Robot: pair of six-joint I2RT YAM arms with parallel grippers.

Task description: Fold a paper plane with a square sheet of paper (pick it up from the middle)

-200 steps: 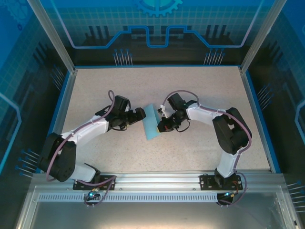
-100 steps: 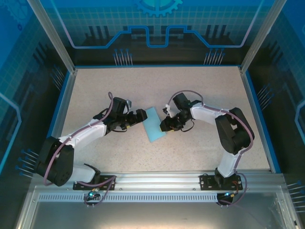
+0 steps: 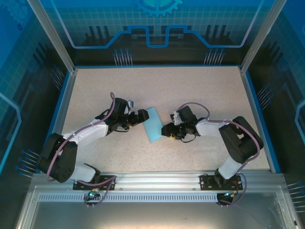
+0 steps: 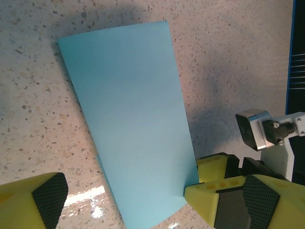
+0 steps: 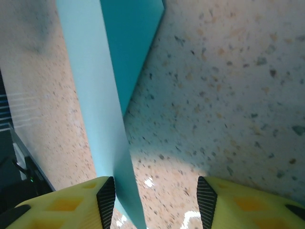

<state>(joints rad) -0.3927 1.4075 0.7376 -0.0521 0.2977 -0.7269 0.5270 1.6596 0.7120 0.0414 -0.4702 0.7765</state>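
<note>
I see my left claw (image 3: 142, 116) wide beside the folded blue sheet (image 3: 153, 124), mid-surface (image 3: 200, 90); right claw (image 3: 166, 130) half-parted around its edge.

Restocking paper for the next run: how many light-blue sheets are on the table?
1. The light-blue folded paper sheet lies between the left tool and the right tool. A second sheet directly underneath it could be hidden.

right wrist: paper (image 5: 107, 95) runs off top edge, far end unseen | right fingers (image 5: 62, 205) cut by bottom edge | left wrist: left fingers (image 4: 28, 200) clipped at lower corners, paper's near corner clipped at bottom edge | top: right gripper (image 3: 167, 130) jaw gap too small to read
</note>
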